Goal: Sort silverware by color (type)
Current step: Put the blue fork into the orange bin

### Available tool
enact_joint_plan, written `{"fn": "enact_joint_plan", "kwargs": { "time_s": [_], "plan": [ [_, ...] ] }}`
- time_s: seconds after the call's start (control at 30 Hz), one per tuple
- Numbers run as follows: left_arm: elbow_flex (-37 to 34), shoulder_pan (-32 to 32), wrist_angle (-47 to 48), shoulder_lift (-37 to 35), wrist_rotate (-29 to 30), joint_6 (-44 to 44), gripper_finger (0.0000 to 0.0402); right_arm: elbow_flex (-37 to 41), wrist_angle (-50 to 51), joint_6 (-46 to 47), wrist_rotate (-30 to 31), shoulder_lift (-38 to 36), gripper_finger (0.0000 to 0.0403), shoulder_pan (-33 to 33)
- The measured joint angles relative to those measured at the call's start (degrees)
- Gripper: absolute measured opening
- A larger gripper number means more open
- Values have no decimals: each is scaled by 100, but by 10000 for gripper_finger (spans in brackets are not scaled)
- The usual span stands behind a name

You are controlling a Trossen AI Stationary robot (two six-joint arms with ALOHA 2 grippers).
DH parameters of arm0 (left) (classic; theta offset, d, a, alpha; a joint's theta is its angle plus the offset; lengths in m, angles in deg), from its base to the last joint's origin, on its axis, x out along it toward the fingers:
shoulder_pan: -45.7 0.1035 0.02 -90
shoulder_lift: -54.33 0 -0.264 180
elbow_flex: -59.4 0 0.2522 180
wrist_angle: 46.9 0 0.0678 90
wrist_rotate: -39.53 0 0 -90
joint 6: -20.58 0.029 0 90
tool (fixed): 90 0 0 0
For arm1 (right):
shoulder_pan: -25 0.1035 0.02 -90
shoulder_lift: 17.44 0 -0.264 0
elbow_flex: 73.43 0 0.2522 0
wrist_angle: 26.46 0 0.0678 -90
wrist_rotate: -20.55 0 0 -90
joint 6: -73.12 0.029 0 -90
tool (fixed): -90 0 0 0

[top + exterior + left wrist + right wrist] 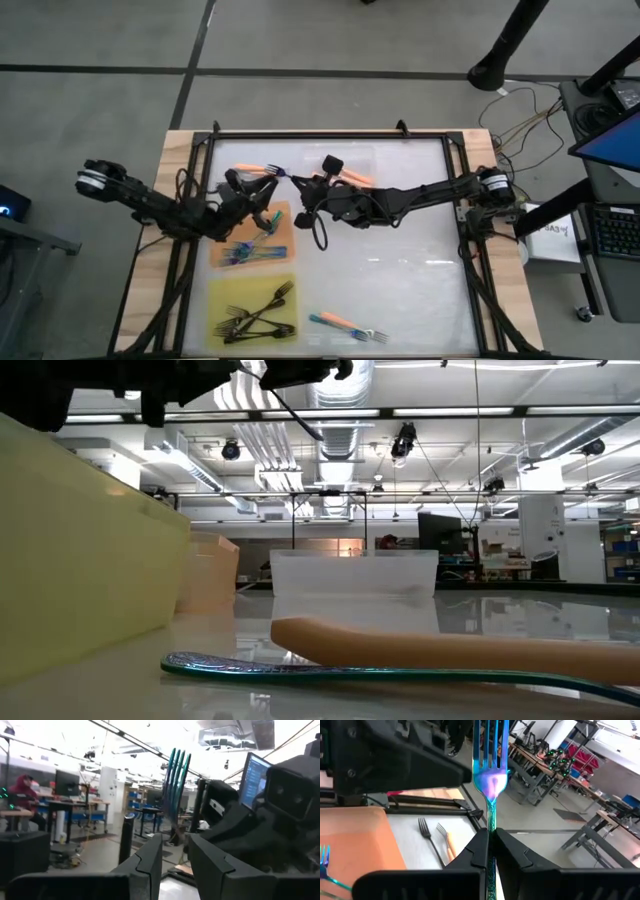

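— What lies nearest the desk's front edge?

— An orange-handled fork (345, 323) and a teal fork beside it (322, 320), near the front edge. On my left, the yellow bin (220, 295) at the front-left carries the black forks (258, 312).

— And behind that?

— The orange bin (222, 256) holds teal forks (252, 252). My left gripper (262, 217) hangs above its far end; its fingers are part open and not gripping anything yet.

— Your right gripper?

— My right gripper (492, 845) is clamped on the handle of an iridescent teal fork (490, 757), tines pointing away, raised over the desk beside the left gripper.

— Farthest back?

— Several orange-handled utensils (252, 170) near the far edge, some in a clear bin by my right gripper.
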Motion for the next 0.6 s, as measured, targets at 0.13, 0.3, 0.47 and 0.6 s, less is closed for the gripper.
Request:
{"fn": "enact_joint_plan", "kwargs": {
  "time_s": [0.13, 0.3, 0.47, 0.6],
  "plan": [
    [282, 11, -5, 135, 54, 290, 78, 0, -5, -53, 0, 0, 12, 0],
    [455, 21, -13, 230, 180, 314, 78, 0, -3, -83, 2, 0, 12, 0],
    [489, 50, -60, 189, 204, 330, 77, 2, -1, -90, -2, 0, 12, 15],
    [528, 48, -74, 187, 111, 323, 75, 4, -1, -120, -13, 0, 12, 16]
  ]
}}
